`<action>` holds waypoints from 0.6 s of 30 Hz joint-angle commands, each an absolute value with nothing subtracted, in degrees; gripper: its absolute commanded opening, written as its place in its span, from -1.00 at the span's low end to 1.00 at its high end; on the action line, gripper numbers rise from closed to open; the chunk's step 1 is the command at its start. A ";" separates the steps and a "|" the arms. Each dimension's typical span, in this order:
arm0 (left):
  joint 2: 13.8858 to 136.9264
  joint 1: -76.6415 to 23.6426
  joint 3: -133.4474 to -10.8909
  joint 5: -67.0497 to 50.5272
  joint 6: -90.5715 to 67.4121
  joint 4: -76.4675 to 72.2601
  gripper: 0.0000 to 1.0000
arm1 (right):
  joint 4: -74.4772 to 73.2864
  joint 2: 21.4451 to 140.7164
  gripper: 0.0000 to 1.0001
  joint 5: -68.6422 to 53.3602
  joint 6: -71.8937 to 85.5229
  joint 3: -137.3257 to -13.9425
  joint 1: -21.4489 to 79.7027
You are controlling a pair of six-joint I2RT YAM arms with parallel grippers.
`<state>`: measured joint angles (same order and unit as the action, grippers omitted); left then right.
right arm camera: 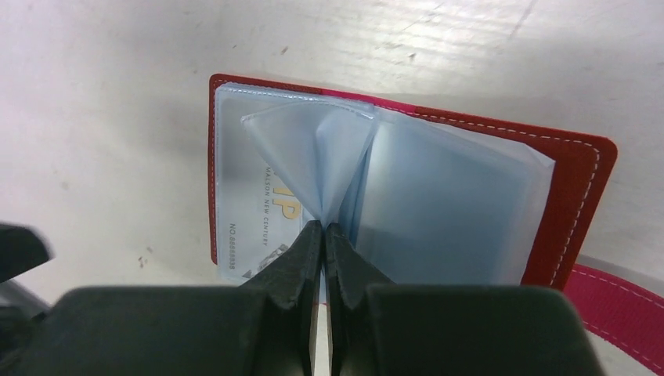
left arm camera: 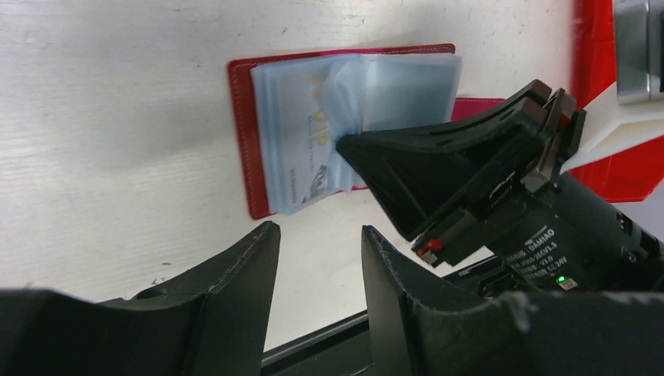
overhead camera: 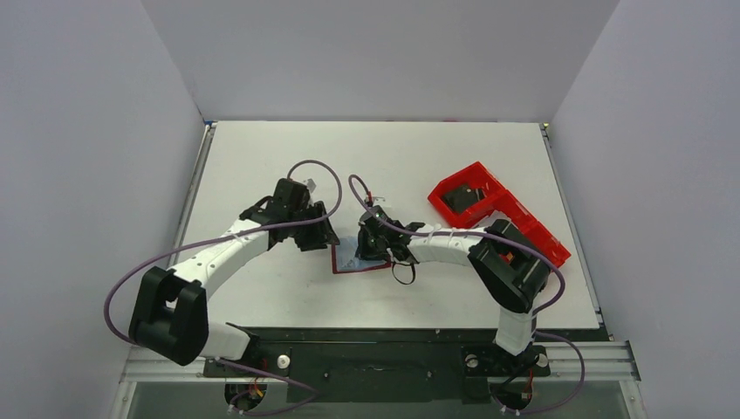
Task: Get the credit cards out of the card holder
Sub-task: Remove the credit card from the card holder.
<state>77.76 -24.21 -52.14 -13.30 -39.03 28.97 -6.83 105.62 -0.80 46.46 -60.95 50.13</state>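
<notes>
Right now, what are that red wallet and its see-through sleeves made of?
Wallet: probably leather or imitation, matte red with white stitching along its edge. Sleeves: thin soft plastic, glossy and translucent; a printed card shows through, and they bend.

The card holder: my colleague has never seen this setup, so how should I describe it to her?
On the white table, look near the middle. The card holder lies open and flat, with clear sleeves pinched by the right gripper. Unlike the bright red tray to its right, it is small, dark red and stitched.
</notes>
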 commanded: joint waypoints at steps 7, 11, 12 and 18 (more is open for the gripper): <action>87.24 -26.16 -51.36 -16.97 -43.70 16.30 -0.21 | 4.42 105.31 -1.00 -15.23 45.95 -54.33 48.95; 90.77 -26.19 -52.16 -16.11 -43.49 14.50 -0.21 | 5.42 105.67 -1.00 -16.18 46.26 -53.58 48.34; 91.80 -26.19 -52.31 -15.83 -43.22 14.50 -0.21 | 5.68 105.70 -1.00 -16.31 46.28 -53.51 48.25; 95.22 -26.26 -52.62 -15.34 -42.47 13.13 -0.22 | 6.38 105.78 -1.00 -17.05 46.32 -53.09 47.68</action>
